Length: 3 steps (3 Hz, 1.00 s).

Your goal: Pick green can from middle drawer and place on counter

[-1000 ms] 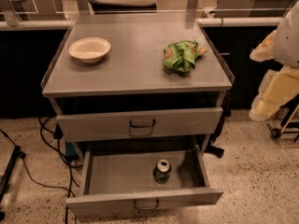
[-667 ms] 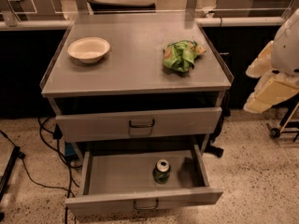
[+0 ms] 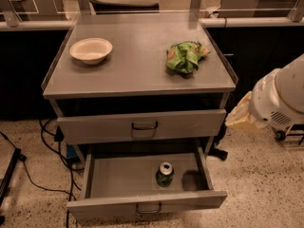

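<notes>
The green can [image 3: 165, 174] stands upright, silver top up, in the open middle drawer [image 3: 118, 177], right of the drawer's middle and near its front panel. The drawer is pulled out at the bottom of the cabinet, with a small dark loop handle [image 3: 148, 208] on its low front. The counter [image 3: 137, 65] is the flat grey cabinet top above. My arm's white housing [image 3: 280, 96] shows, at the right edge beside the cabinet and level with the upper drawer. My gripper is in view at the housing's left.
A cream bowl [image 3: 91, 50] sits on the counter's left. A green-and-yellow foil snack bag [image 3: 184, 56] lies on its right. The taller upper drawer front [image 3: 142, 126] is shut. Black cables [image 3: 47, 146] lie on the floor at the left. A glass-panelled bench [image 3: 142, 20] runs behind.
My arm's housing at the right edge has sunk lower, from level with the counter to level with the upper drawer. The can, bowl and bag have not moved.
</notes>
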Each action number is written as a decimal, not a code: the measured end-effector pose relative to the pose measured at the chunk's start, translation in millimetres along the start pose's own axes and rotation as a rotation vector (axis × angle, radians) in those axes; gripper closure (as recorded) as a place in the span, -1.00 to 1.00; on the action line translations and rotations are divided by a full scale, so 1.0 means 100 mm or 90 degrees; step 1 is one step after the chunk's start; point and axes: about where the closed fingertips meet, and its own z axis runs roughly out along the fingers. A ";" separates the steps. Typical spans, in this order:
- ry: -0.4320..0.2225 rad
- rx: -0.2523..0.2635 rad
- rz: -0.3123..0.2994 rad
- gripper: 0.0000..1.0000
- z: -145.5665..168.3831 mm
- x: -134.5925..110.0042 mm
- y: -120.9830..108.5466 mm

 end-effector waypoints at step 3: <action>-0.028 -0.019 0.039 1.00 0.98 0.29 0.19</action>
